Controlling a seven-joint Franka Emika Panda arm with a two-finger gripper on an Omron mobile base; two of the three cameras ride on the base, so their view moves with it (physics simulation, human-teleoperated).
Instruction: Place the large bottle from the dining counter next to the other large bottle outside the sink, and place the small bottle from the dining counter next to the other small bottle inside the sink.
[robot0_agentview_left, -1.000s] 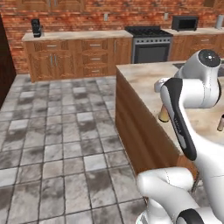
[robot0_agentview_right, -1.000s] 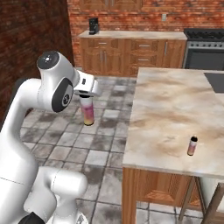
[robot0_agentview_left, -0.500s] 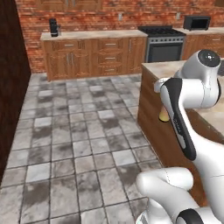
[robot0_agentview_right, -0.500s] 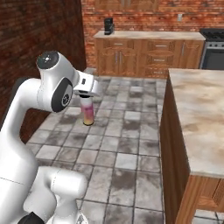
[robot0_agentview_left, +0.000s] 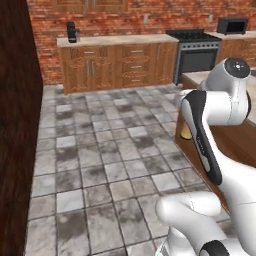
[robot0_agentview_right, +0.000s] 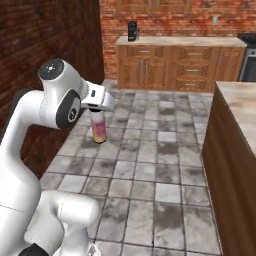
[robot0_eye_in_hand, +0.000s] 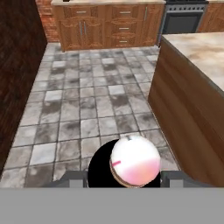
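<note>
large bottle (robot0_agentview_right: 99, 128) hangs upright in the gripper (robot0_agentview_right: 98, 111), over the floor, at 9 o'clock of the right base view. Jaws partly closed around its upper end; body below is pale pink fading to yellow-orange, smooth, cylindrical. Hand view: bottle (robot0_eye_in_hand: 133, 165) seen end-on at 6 o'clock, round pink-white disc over a black circle, 1 dark finger tip (robot0_eye_in_hand: 173, 178) on each side. Left base view: just the orange base (robot0_agentview_left: 185, 133) peeks out behind the white forearm at 3 o'clock.

dining counter (robot0_agentview_right: 239, 102) at 3 o'clock of the right base view, well apart from the bottle: beige-brown marbled top, straight square edge, plain wooden side panel dropping to the floor. Far corner of it at 1 o'clock in the hand view (robot0_eye_in_hand: 193, 49).

Floor (robot0_agentview_right: 150, 165) is grey mottled stone tile with dark grout, wide open between counter and the dark brick wall (robot0_agentview_right: 45, 55) at 10 o'clock. Wall is rough, deep red-brown.

Far side at 12 o'clock: wooden cabinets (robot0_agentview_left: 115, 65) with drawers and metal handles under a pale stone top, red brick behind. Black coffee machine (robot0_agentview_left: 73, 32) on that top. Steel-fronted stove (robot0_agentview_left: 194, 57) at 1 o'clock of the left base view, microwave (robot0_agentview_left: 231, 25) just beside it on the counter.
</note>
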